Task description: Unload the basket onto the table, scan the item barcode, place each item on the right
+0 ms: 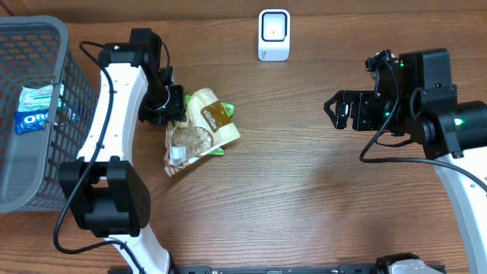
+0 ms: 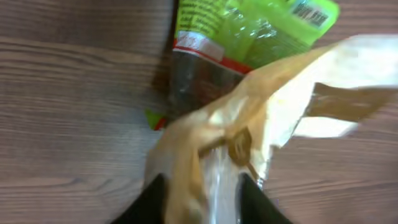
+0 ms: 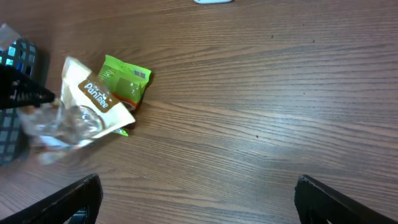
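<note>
Under your left tool (image 1: pixel 173 106), in the air above the table (image 1: pixel 304 198), is the tan snack bag (image 1: pixel 207 120). It is above a green packet (image 3: pixel 127 84), between the basket (image 1: pixel 30 183) and the white scanner (image 1: pixel 274 34). From overhead, the bag's long axis runs on a slant from near-left to far-right, so its far end points roughly at the scanner. In the left wrist view the tool's fingers (image 2: pixel 155 199) stand either side of the bag's clear end, but blur means you cannot tell whether they grip it. Your right tool (image 1: pixel 332 110) hangs wide apart and empty, well away, so the left arm is much the nearer. A barcode (image 2: pixel 309 14) shows on the green packet's far end.
</note>
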Tool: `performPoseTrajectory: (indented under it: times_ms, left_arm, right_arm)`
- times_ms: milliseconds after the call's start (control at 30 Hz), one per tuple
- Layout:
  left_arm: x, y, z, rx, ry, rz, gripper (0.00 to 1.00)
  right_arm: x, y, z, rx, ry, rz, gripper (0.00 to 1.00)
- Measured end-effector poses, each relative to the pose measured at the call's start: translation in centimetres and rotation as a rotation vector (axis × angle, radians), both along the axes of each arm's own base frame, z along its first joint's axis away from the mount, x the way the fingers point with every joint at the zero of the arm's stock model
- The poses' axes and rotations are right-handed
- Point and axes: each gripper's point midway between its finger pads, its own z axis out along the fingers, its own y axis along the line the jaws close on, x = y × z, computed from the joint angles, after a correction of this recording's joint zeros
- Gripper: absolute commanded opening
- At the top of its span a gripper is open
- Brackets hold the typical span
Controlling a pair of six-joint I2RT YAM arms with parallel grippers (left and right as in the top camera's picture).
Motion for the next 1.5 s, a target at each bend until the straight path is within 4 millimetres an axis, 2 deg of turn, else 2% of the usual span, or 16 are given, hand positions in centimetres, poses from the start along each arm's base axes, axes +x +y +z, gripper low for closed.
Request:
performPoseTrajectory:
  times_ms: [267, 367, 467, 567, 600, 633, 733, 800, 867, 967, 1100, 1200, 1233, 1333, 1400, 1500]
  left_arm:
    - [0.2, -1.1, 0.0, -0.063, -0.016, -0.053, 0.61]
    - [2.0, -1.5, 3.0, -0.098, -0.099, -0.064, 0.63]
    - [5.8, -0.6, 10.0, -0.104, -0.323, -0.049, 0.73]
    - [8.3, 3.3, 19.1, -0.048, -0.605, 0.051, 0.78]
    - [8.4, 4.4, 20.5, -0.030, -0.648, 0.081, 0.78]
    - [8.4, 7.1, 23.2, 0.021, -0.729, 0.159, 0.78]
    - [6.7, 14.5, 27.2, 0.166, -0.839, 0.387, 0.79]
    - [5.5, 18.3, 27.5, 0.234, -0.837, 0.514, 0.79]
    - [4.1, 22.6, 26.9, 0.305, -0.810, 0.659, 0.79]
    - [3.0, 26.9, 25.1, 0.361, -0.754, 0.795, 0.76]
    - [3.0, 32.0, 18.7, 0.384, -0.591, 0.940, 0.73]
    - [4.0, 33.9, 13.2, 0.366, -0.473, 0.989, 0.73]
    - [4.6, 34.4, 10.5, 0.354, -0.415, 0.997, 0.73]
    - [5.5, 34.9, 4.8, 0.325, -0.302, 1.003, 0.71]
    - [5.8, 35.0, 1.4, 0.310, -0.236, 1.007, 0.71]
    - [5.9, 35.0, -1.6, 0.293, -0.178, 1.054, 0.70]
  right_arm:
    - [0.0, 0.0, 0.0, 0.000, 0.000, -0.001, 0.99]
    - [0.0, 0.0, 0.0, 0.001, 0.000, 0.000, 0.99]
    - [0.0, 0.0, 0.0, 0.000, 0.001, -0.001, 0.99]
    - [0.0, 0.0, 0.0, 0.000, 0.001, 0.000, 0.99]
    - [0.0, 0.0, 0.0, 0.001, 0.000, 0.000, 0.99]
    - [0.0, 0.0, 0.0, 0.000, 0.001, 0.000, 0.99]
    - [0.0, 0.0, 0.0, 0.000, 0.000, -0.001, 0.99]
    - [0.0, 0.0, 0.0, 0.000, 0.001, 0.001, 0.99]
    - [0.0, 0.0, 0.0, 0.001, 0.001, 0.000, 0.99]
    - [-0.1, 0.0, -0.1, -0.001, 0.008, -0.001, 1.00]
    - [-0.5, -0.1, -0.3, -0.004, 0.026, 0.000, 1.00]
    - [-0.7, -0.1, -0.4, -0.005, 0.033, 0.000, 1.00]
    - [-0.7, -0.1, -0.4, -0.005, 0.034, -0.001, 1.00]
    - [-0.7, -0.1, -0.4, -0.005, 0.034, 0.000, 1.00]
    - [-0.7, -0.1, -0.4, -0.004, 0.034, 0.000, 1.00]
    - [-0.7, -0.1, -0.4, -0.004, 0.035, -0.002, 1.00]
